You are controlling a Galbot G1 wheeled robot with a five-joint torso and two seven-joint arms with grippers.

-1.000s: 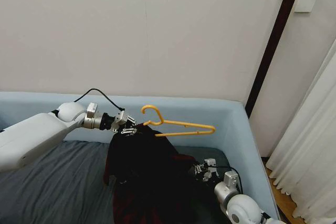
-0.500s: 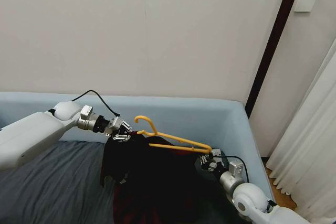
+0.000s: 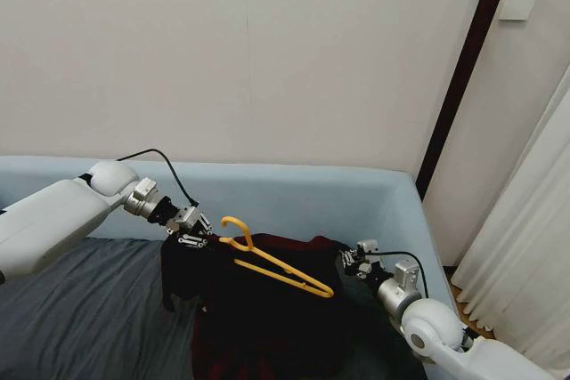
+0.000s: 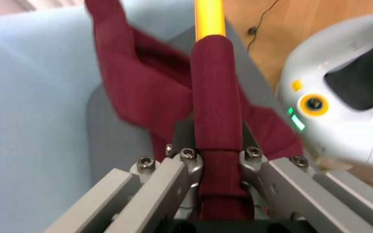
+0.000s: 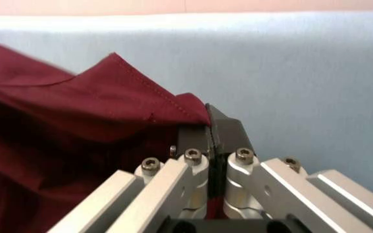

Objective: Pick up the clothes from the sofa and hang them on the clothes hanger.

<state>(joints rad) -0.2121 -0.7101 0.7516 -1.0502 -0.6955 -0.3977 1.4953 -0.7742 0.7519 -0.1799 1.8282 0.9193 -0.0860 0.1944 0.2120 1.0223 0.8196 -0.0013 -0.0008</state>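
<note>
Hanger has sunk toward the sofa (image 3: 356,202), while the garment's right side has risen; left gripper (image 3: 196,234) clamps the cloth-covered hanger end, right gripper (image 3: 349,261) pinches its edge.

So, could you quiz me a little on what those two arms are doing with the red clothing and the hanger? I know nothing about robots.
1. Fill in: the hanger is coloured ____.
2. True or false: the left gripper is open and holds nothing.
3. What is the right gripper pinching? A) nothing at all B) an edge of the dark red garment C) the hanger's hook

Key: 1 yellow. 2 false: it is shut on garment cloth wrapped over one hanger arm. 3 B.
</note>
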